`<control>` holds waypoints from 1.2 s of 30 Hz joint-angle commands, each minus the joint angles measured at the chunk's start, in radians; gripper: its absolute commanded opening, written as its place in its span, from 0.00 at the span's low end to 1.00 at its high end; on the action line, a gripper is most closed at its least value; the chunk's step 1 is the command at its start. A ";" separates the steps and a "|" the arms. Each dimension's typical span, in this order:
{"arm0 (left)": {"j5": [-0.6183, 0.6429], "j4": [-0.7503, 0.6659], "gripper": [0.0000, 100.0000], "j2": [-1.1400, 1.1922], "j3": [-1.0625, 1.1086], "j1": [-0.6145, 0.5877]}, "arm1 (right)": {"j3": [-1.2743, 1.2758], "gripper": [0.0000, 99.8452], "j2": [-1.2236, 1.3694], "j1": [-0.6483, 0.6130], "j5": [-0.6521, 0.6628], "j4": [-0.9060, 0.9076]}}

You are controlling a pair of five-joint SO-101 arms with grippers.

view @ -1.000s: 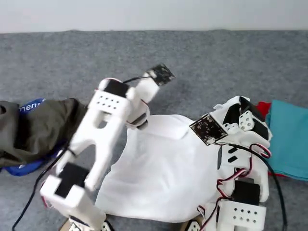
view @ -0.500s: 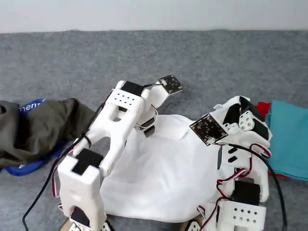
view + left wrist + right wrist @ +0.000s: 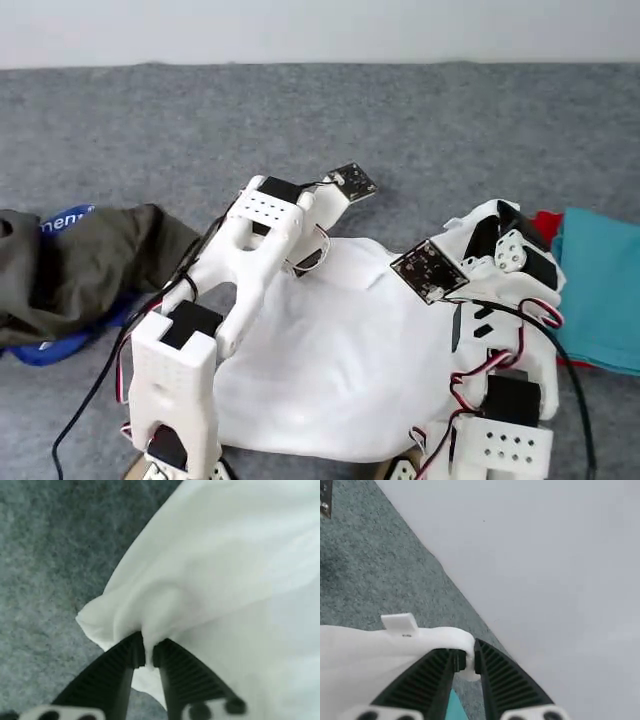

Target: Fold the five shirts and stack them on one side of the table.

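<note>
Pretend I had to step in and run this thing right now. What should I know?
Grippers: the left gripper is shut, pinching a bunched edge of the white shirt. The right gripper is shut on another edge of it.
Things: the white shirt lies spread in the middle of the table. At the right, a teal shirt lies flat on a red shirt. At the left, an olive shirt is crumpled over a blue shirt.
Done: apparently two folded and stacked.
Left: fold the white, olive and blue ones and stack them.
</note>
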 commanded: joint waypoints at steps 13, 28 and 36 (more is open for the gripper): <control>0.006 -0.005 0.01 -0.585 -0.044 -0.224 | -0.051 0.01 -0.005 0.010 0.009 -0.031; -0.055 -0.307 0.01 -0.601 -0.045 -0.347 | -0.120 0.01 0.400 -0.038 0.005 -0.278; -0.055 -0.333 0.01 -0.433 -0.170 -0.364 | -0.450 0.01 0.791 -0.050 -0.106 -0.274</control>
